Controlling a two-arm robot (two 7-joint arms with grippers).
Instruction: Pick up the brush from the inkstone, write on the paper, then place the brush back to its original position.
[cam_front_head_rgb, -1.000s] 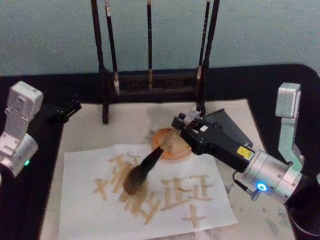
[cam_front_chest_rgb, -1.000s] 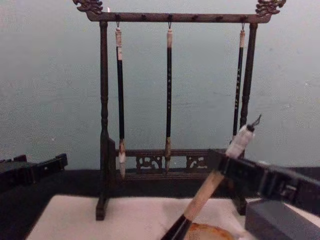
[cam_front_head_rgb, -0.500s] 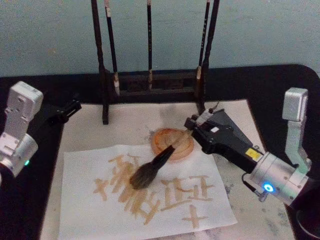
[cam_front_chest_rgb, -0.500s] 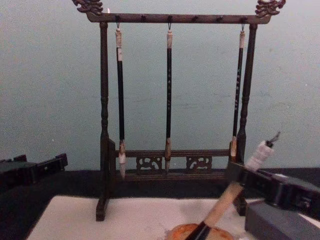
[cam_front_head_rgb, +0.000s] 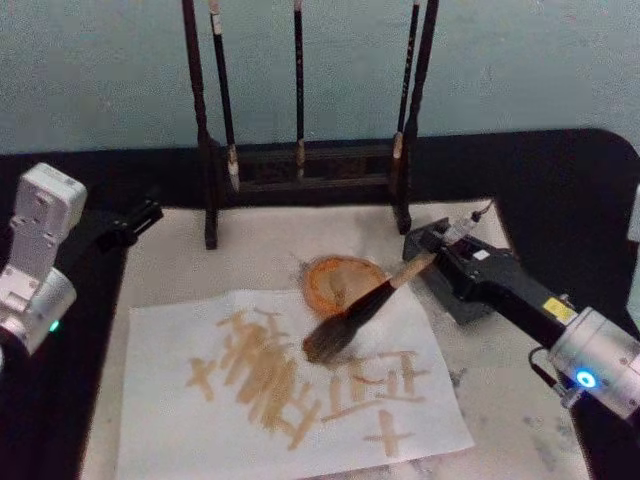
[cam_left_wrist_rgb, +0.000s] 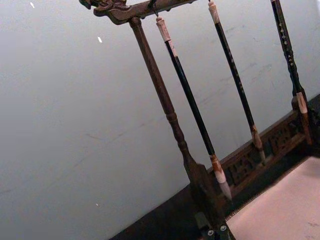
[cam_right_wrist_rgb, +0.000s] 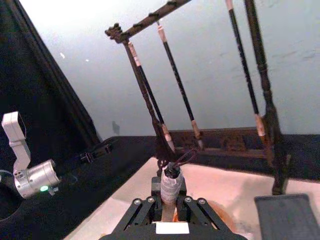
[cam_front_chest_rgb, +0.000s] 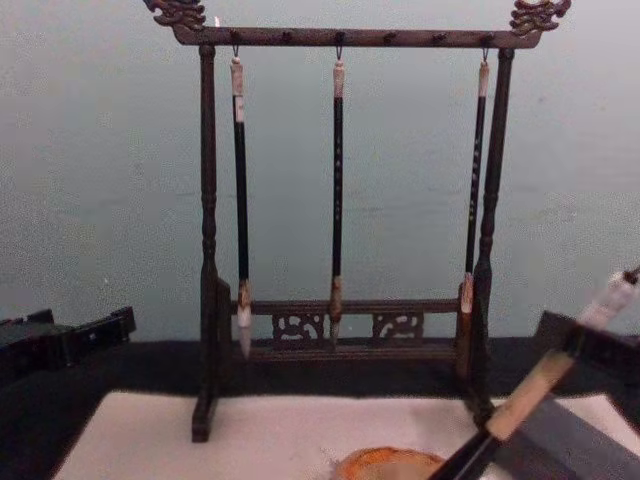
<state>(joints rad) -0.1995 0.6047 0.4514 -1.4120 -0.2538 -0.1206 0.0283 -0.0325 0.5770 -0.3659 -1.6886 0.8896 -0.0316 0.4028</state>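
I've got the right claw (cam_front_head_rgb: 430, 258) clamped on the brush (cam_front_head_rgb: 362, 308) handle, bristles slanting down over the paper (cam_front_head_rgb: 170, 420) just beside the inkstone (cam_front_head_rgb: 325, 280). Left claw (cam_front_head_rgb: 135, 218) sits parked far left, can't tell its state.

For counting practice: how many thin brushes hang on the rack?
3 on the rack: left brush by the left post, middle brush centred, right brush by the right post.

wall (cam_front_chest_rgb: 100, 150): plain pale teal | tabletop (cam_front_head_rgb: 560, 170): black | stand (cam_front_chest_rgb: 207, 200): dark carved wood, before wall
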